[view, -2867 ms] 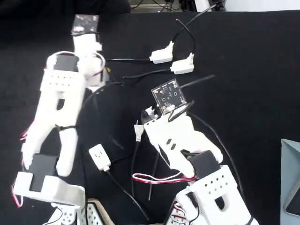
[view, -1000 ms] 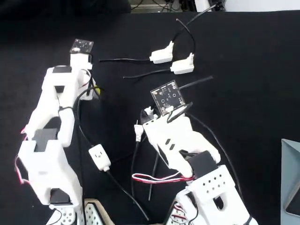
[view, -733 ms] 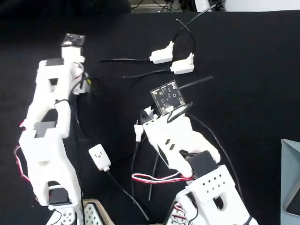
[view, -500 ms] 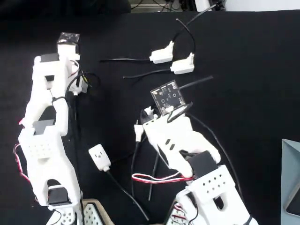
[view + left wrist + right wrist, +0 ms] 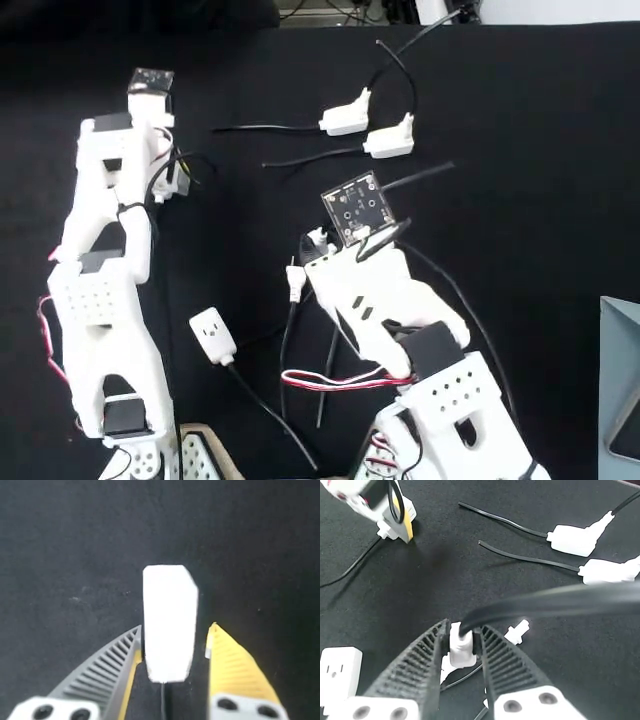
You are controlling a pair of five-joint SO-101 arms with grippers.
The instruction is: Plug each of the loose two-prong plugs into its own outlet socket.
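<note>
The small white plug [image 5: 461, 647] on a thick black cord is clenched between the ribbed fingers of the right gripper [image 5: 463, 630], just above the black table [image 5: 520, 200] near its middle. Just beside it, a second small plug [image 5: 294, 281] lies loose on the cloth. Nearer the arm bases, to the left of that plug, a white outlet socket [image 5: 212, 335] lies face up with its own cord trailing off.

Over at the left, the left gripper [image 5: 175, 629] is part open around the corded end of a white block [image 5: 169, 620]. The grey finger lies against one side and the yellow finger [image 5: 227, 665] sits close along the other. The right wrist view shows this block low at the cloth. Its thin cord runs away across the table.

Toward the far side, two angled white plugs [image 5: 345, 115] [image 5: 390, 141] lie side by side. Their thin black cords stretch leftward to bare ends.

Compared with nearly three seconds ago, the left arm has swung toward the table's left edge and drawn in. Its gripper has gone from beside those bare cord ends to a spot well apart from them, and both ends are now uncovered. In the last half second it barely shifted. The right arm, its held plug, the loose plug, the socket and the two angled plugs sit where they were.
</note>
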